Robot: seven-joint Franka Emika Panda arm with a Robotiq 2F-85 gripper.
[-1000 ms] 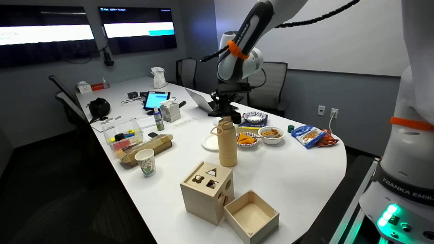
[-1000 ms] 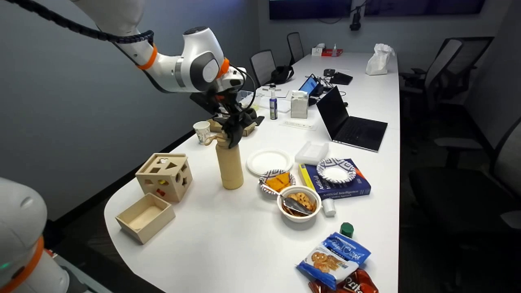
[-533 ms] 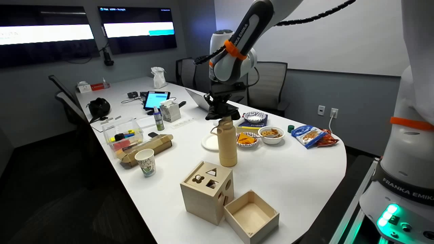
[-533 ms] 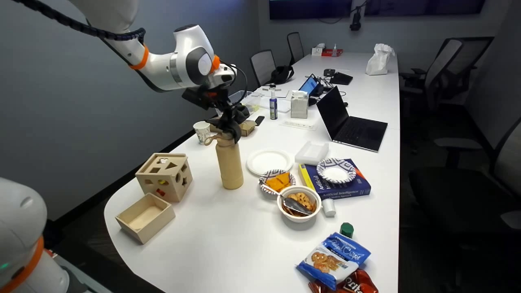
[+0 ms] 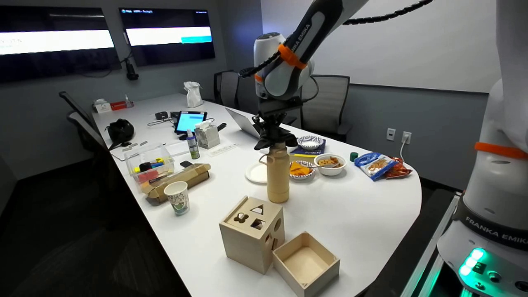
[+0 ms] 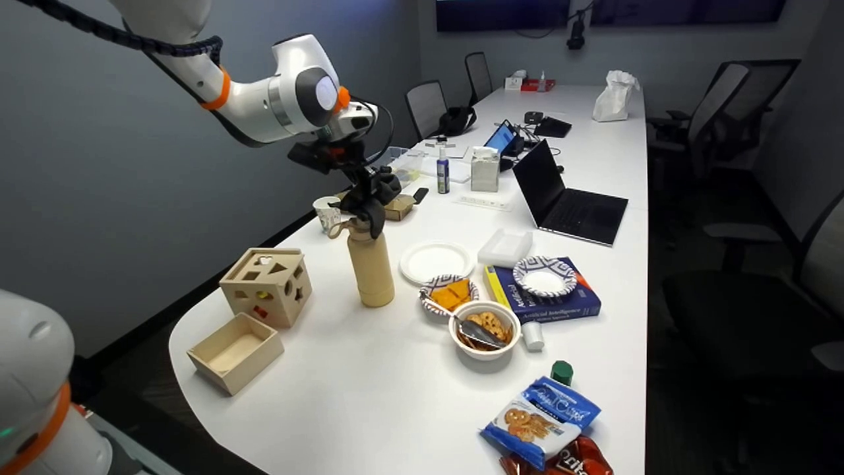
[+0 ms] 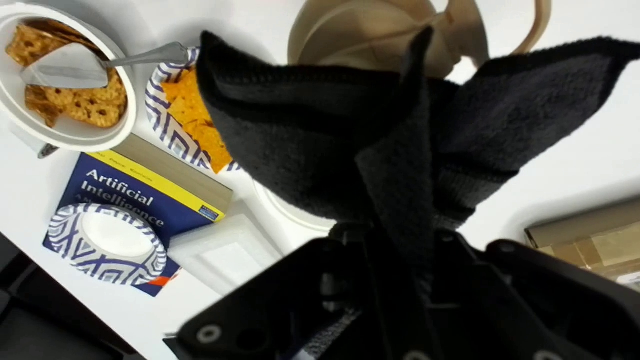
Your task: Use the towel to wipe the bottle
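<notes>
The beige bottle (image 5: 278,177) with a loop handle stands on the white table, leaning very slightly; it also shows in an exterior view (image 6: 372,270) and at the top of the wrist view (image 7: 350,30). The black towel (image 7: 320,145) is clamped in my gripper (image 7: 390,240) and hangs past the fingers. My gripper is above the bottle's top in both exterior views. The towel (image 5: 277,138) touches or overlaps the bottle's cap in an exterior view, and hangs over its upper side in an exterior view (image 6: 374,218). The towel hides part of the cap.
A wooden shape box (image 5: 251,235) and an open wooden tray (image 5: 307,264) stand near the bottle. A paper cup (image 5: 177,198), white plate (image 6: 436,262), chip bowl (image 6: 450,293), cracker bowl (image 6: 484,330), book (image 6: 573,300) and laptop (image 6: 580,211) surround it.
My gripper with the towel shifted across the bottle's top, then partly back in an exterior view. The towel hangs less far down one side. The bottle's top has tipped slightly.
</notes>
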